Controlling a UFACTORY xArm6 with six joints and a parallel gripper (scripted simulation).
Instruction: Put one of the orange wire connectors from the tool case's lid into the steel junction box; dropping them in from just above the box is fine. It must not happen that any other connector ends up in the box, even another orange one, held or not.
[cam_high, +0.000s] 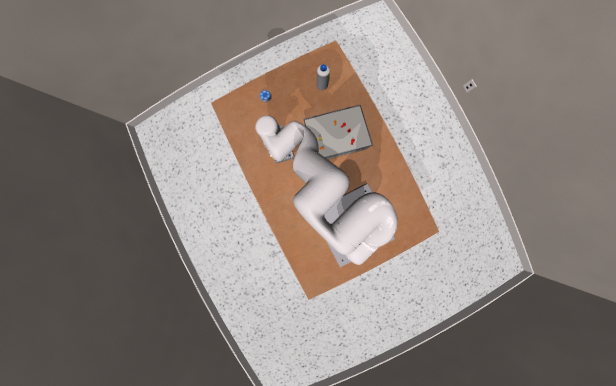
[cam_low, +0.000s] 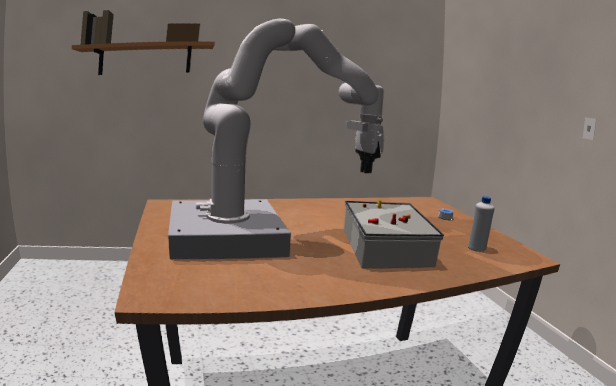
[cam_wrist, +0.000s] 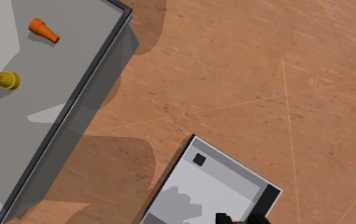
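Note:
My gripper (cam_low: 366, 167) (cam_wrist: 240, 219) is shut on an orange wire connector (cam_wrist: 241, 221), of which only a sliver shows between the black fingertips at the bottom of the wrist view. It hangs high over the steel junction box (cam_wrist: 225, 175), an open grey tray on the table beside the tool case. In the top view the arm covers nearly all of the box. The tool case's grey lid (cam_high: 362, 132) (cam_low: 425, 227) (cam_wrist: 60, 65) carries another orange connector (cam_wrist: 43, 30) (cam_low: 408, 216), a yellow one (cam_wrist: 7, 80) (cam_low: 379, 203) and red ones (cam_low: 373, 220).
A grey bottle with a blue cap (cam_high: 323, 76) (cam_low: 481, 224) and a blue tape roll (cam_high: 265, 95) (cam_low: 445, 214) stand beyond the case. The arm's grey base block (cam_low: 227, 235) sits at the other end of the wooden table (cam_low: 300, 290).

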